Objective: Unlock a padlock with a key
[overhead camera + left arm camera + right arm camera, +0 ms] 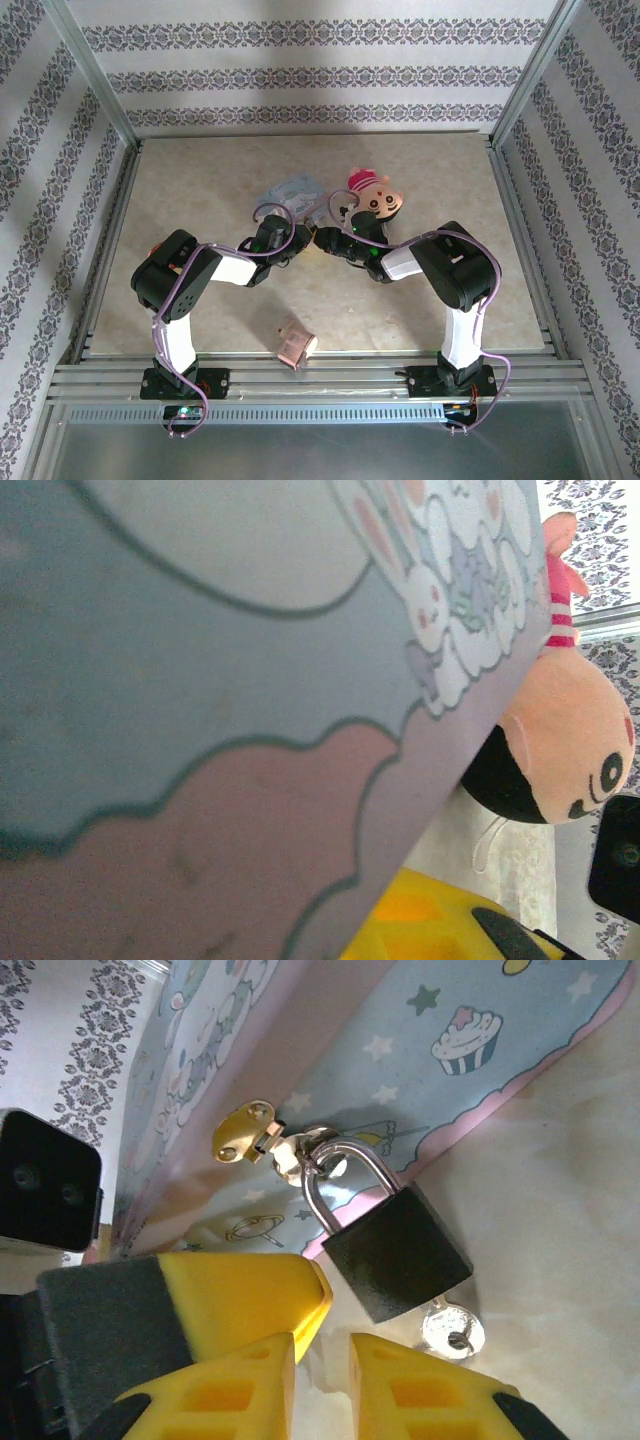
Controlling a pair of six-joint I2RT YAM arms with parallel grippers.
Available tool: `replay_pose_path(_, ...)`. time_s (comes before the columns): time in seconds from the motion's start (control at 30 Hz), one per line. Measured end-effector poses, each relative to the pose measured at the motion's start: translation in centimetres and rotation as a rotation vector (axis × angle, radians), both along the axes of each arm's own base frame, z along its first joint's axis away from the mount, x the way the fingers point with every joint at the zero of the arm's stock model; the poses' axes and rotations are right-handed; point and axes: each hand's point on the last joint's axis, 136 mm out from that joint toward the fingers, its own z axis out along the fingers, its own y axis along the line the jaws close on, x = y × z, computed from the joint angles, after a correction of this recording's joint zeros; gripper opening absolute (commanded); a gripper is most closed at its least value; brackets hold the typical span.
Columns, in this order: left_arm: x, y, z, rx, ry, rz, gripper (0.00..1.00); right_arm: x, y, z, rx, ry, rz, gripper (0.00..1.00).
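I am working inside a snug pen: patterned walls (300,60) and a metal frame (320,375) are hemming the beige desk (200,190), while bare desk is lying open to either side of my arms and a pinkish-copper boxy object (295,345) is sitting alone near the front edge. I am holding both arms folded inward, elbows out, so my left gripper (288,238) and right gripper (325,240) are facing each other mid-desk, just before the pale-blue cartoon-printed tin (290,190) and near a pink plush toy (375,195). The small dark padlock (398,1260) is hanging by its silvery shackle from the tin's clasp (300,1152), just ahead of my right gripper, with a silvery key (452,1332) sticking from its base. My right gripper's yellow fingers (420,1395) are standing slightly apart, gripping nothing; I cannot tell how my left gripper is set.
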Motion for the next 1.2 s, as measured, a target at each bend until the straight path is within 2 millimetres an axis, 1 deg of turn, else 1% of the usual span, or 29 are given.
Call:
replay_pose_path(0.13, 0.0, 0.1, 0.0, 0.000, 0.001, 0.002, 0.16, 0.1, 0.1, 0.1, 0.002, -0.003, 0.000, 0.22)
replay_pose_path(0.23, 0.0, 0.1, 0.0, 0.000, 0.001, 0.002, 0.20, 0.1, 0.0, 0.1, -0.001, -0.003, -0.001, 0.22)
replay_pose_path(0.27, 0.0, 0.1, -0.1, 0.001, 0.001, 0.002, 0.23, 0.1, 0.0, 0.1, -0.005, -0.001, -0.001, 0.22)
replay_pose_path(0.3, 0.0, 0.1, -0.1, 0.002, 0.001, 0.001, 0.30, 0.2, -0.2, 0.1, -0.011, 0.002, -0.008, 0.22)
replay_pose_path(0.33, 0.0, 0.1, -0.1, 0.003, 0.000, 0.002, 0.41, 0.2, -0.4, 0.1, -0.015, 0.002, -0.012, 0.22)
replay_pose_path(0.37, 0.0, 0.2, -0.1, 0.005, 0.001, 0.005, 0.44, 0.3, -0.6, 0.2, -0.020, 0.005, -0.018, 0.22)
replay_pose_path(0.4, 0.0, 0.2, -0.1, 0.008, 0.001, 0.007, 0.45, 0.5, -0.8, 0.3, -0.024, 0.006, -0.024, 0.22)
replay_pose_path(0.57, 0.2, 0.5, -0.2, 0.010, 0.002, 0.009, 0.52, 2.2, -2.7, 0.3, -0.055, 0.021, -0.101, 0.10)
replay_pose_path(0.67, 0.1, 0.4, -0.2, 0.011, 0.002, 0.008, 0.52, 3.0, -3.6, 0.0, -0.079, 0.046, -0.132, 0.07)
replay_pose_path(0.77, 0.1, 0.4, -0.2, 0.012, 0.001, 0.006, 0.50, 3.9, -3.9, 0.3, -0.092, 0.051, -0.144, 0.06)
replay_pose_path(0.93, 0.2, 0.3, -0.4, 0.025, -0.004, -0.006, 0.45, 5.3, -3.0, 0.9, -0.088, 0.035, -0.130, 0.06)
replay_pose_path(1.03, 0.5, 0.2, -0.7, 0.032, -0.002, -0.010, 0.43, 5.7, -2.6, 0.3, -0.089, 0.046, -0.118, 0.06)
replay_pose_path(1.17, 0.7, 0.0, -0.7, 0.034, -0.006, -0.017, 0.41, 5.6, -2.3, -0.9, -0.095, 0.077, -0.101, 0.06)
replay_pose_path(1.2, 0.7, -0.1, -0.7, 0.035, -0.007, -0.018, 0.39, 5.5, -2.2, -1.3, -0.094, 0.085, -0.097, 0.06)
